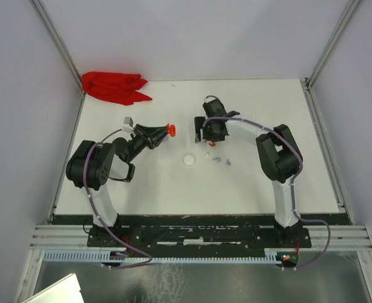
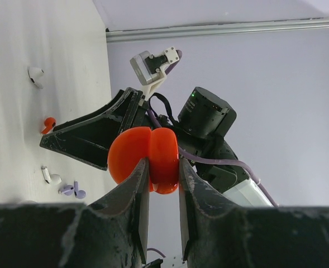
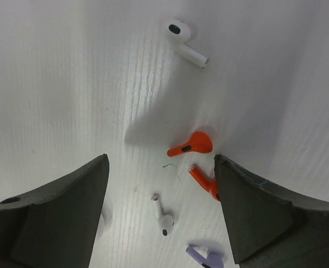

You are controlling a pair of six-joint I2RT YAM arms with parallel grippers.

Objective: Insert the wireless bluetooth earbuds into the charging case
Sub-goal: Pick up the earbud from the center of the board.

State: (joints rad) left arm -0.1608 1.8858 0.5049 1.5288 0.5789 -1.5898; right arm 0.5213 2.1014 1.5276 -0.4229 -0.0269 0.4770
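- We judge that the step in hand is picking up an earbud. The case is already lifted, and no earbud is lifted yet.
- The left end effector (image 2: 163,170) is closed on the orange charging case (image 2: 147,156). It holds the case in the air over the counter (image 1: 141,183), left of the centre.
- The case shows two round halves side by side, so we think it stands open. Its inside is not clear in any view, so we cannot tell if an earbud is already in it.
- The right end effector (image 3: 161,167) hangs low over the middle of the counter, with its jaws wide apart and nothing gripped.
- One red earbud (image 3: 191,145) lies on the counter between the jaws, closer to one finger. The second red earbud (image 3: 203,181) lies just beside that same finger and is partly hidden by it.
- A white earbud (image 3: 185,40) lies well apart from the red ones, and another white earbud (image 3: 163,219) lies near them.
- The purple pair (image 1: 222,160) lies on the near side of the right end effector, to the right of a white round disc (image 1: 189,160).
- A red cloth (image 1: 113,87) lies at the far left corner.
- The next move, in our opinion, is a straight descent with the jaws centred on the first red earbud alone, so that its neighbour is not caught. Then comes a gentle closing, because such a small smooth thing can slip out.
- After that, the earbud must go to the case with its stem turned toward the socket.
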